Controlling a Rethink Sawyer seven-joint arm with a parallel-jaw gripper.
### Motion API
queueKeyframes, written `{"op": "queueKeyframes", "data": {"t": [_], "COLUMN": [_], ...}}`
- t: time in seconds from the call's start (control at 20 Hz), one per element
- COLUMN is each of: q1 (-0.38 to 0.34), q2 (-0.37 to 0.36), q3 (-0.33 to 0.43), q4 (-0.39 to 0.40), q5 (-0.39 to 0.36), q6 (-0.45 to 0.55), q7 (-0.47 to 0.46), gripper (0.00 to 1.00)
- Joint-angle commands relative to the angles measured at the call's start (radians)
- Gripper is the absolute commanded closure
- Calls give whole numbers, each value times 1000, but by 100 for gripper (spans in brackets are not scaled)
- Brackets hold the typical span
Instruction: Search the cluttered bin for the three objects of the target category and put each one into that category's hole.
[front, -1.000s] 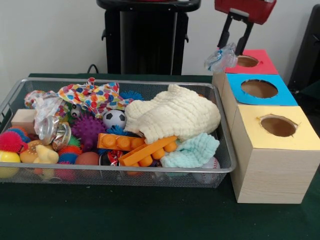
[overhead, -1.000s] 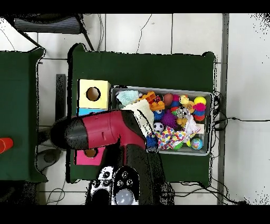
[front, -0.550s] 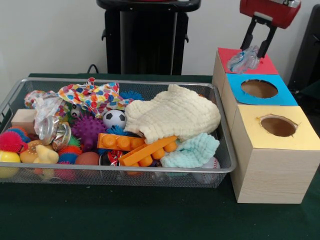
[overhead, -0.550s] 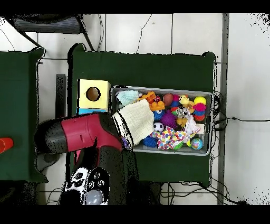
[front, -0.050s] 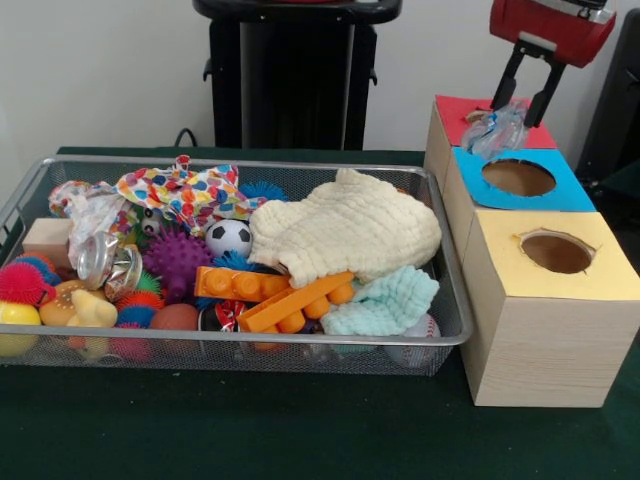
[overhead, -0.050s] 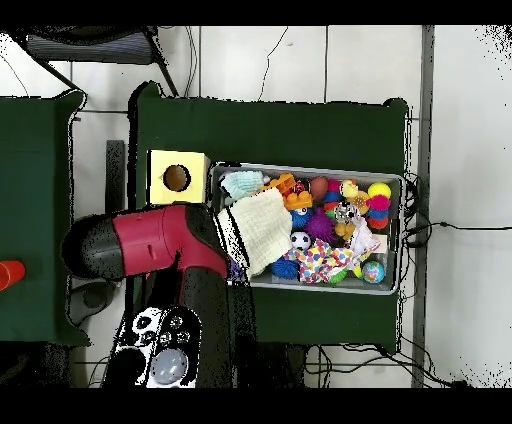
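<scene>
My gripper (front, -0.050s: 521, 112) hangs at the top right in the front view, shut on a crumpled clear plastic piece (front, -0.050s: 495, 128). The piece dangles over the red-topped box (front, -0.050s: 455, 106), at its border with the blue-topped box (front, -0.050s: 565, 196), and hides the red box's hole. The blue box's round hole (front, -0.050s: 518, 177) lies just below the piece. In the overhead view the red arm (overhead, -0.050s: 160, 240) covers the gripper and both of these boxes. A wire bin (front, -0.050s: 250, 163) full of toys sits to the left.
A yellow-topped box (front, -0.050s: 600, 275) with its own hole (front, -0.050s: 556, 252) stands nearest the camera. In the bin lie a cream cloth (front, -0.050s: 345, 230), a mint cloth (front, -0.050s: 385, 300), orange bricks (front, -0.050s: 270, 295), a soccer ball (front, -0.050s: 228, 238), spiky balls and a crinkly wrapper (front, -0.050s: 95, 215).
The gripper carried the plastic piece to the right, from beside the red box's left edge to above that box, and it now hangs near the blue box's border.
</scene>
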Motion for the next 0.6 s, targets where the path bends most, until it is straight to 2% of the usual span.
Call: {"op": "queueKeyframes", "data": {"t": [0.05, 0.15, 0.4, 0.6], "q1": [-11, -11, 9, 36], "q2": [82, 96, 95, 106], "q3": [-13, -14, -30, -49], "q4": [-80, -87, -31, -18], "q5": [51, 55, 83, 106], "q6": [-45, -50, -93, -109], "q7": [229, 223, 246, 267], "gripper": [100, 100, 100, 100]}}
